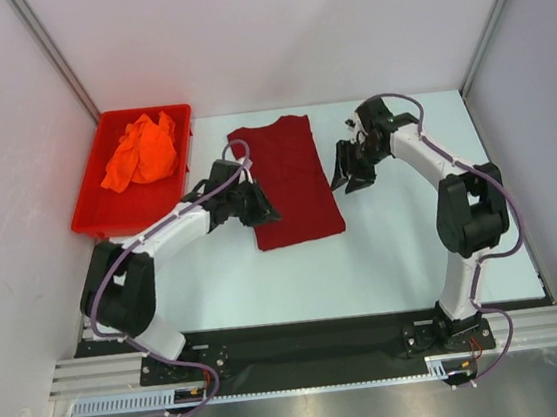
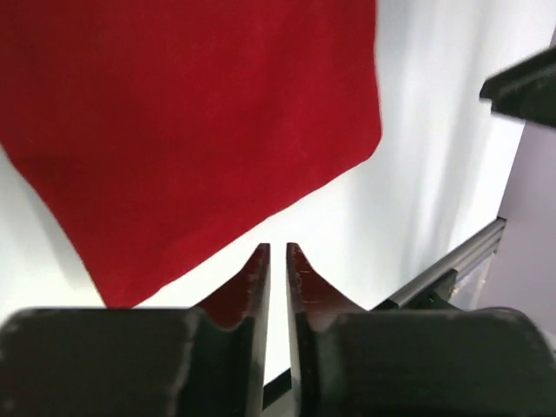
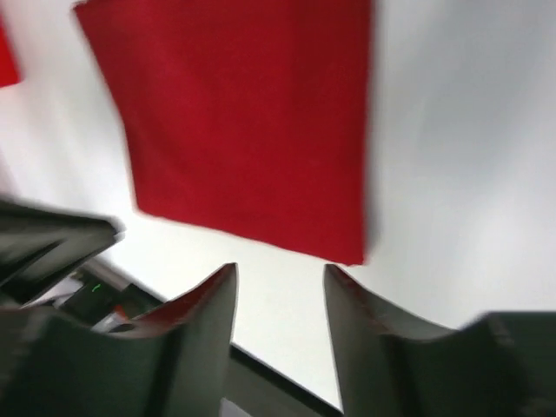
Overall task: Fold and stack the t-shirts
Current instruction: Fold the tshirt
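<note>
Now left gripper (image 2: 277,254) barely parted, right gripper (image 3: 280,274) spread, both empty; a sloppy pinch could unfold the maroon shirt (image 1: 288,182).

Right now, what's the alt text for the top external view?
A maroon t-shirt lies folded flat on the table, the left gripper and right gripper at its sides. An orange t-shirt sits crumpled in the red bin.

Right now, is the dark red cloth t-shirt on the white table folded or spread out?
Folded: the dark red cloth t-shirt lies flat as a narrow rectangle with straight edges, no sleeves spread sideways.
</note>
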You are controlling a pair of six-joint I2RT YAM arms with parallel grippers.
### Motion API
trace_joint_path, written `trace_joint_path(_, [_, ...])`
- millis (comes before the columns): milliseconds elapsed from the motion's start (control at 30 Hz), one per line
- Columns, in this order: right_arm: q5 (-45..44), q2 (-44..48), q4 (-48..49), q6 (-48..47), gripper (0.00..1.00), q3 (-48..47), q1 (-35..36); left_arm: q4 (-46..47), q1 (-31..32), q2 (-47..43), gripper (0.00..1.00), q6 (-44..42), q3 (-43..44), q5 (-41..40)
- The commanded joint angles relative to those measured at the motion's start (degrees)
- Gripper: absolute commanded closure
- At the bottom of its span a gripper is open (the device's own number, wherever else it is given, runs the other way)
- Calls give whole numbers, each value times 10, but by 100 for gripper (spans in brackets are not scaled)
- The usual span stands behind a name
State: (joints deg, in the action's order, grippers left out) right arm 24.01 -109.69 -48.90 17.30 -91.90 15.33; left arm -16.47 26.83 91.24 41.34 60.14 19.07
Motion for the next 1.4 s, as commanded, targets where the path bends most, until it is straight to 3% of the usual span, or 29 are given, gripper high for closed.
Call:
trace_joint_path(0, [163, -3, 113, 39, 53, 84, 13, 68, -4, 28, 85, 37, -16, 55])
trace_joint_path(67, [196, -10, 144, 48, 64, 110, 25, 58, -6, 35, 95, 34, -23, 40])
trace_joint_path(233, [220, -42, 182, 62, 95, 147, 32, 56, -17, 60, 100, 37, -59, 25])
trace_joint_path(367, [213, -53, 191, 56, 100, 178, 10, 61, -28, 58, 100, 37, -105, 12])
trace_joint_path(667, [177, -64, 196, 28, 100, 230, -30, 49, -43, 63, 99, 6, -148, -18])
trace_joint_path(833, [147, -21, 177, 28, 99, 231, -34, 28, -40, 19, 95, 1, -150, -20])
trace_joint_path(1000, [130, 34, 145, 29, 93, 255, -50, -14, -38, -69, 73, -6, -155, -28])
trace_joint_path(1067, [133, 51, 143, 31, 86, 262, -55, -33, -38, -105, 58, -5, -164, -28])
trace_joint_path(1133, [136, 54, 142, 28, 76, 265, -56, -34, -39, -127, 50, 5, -178, -18])
trace_joint_path(1367, [148, 29, 152, 22, 51, 263, -56, 20, -55, -122, 36, 61, -241, 27])
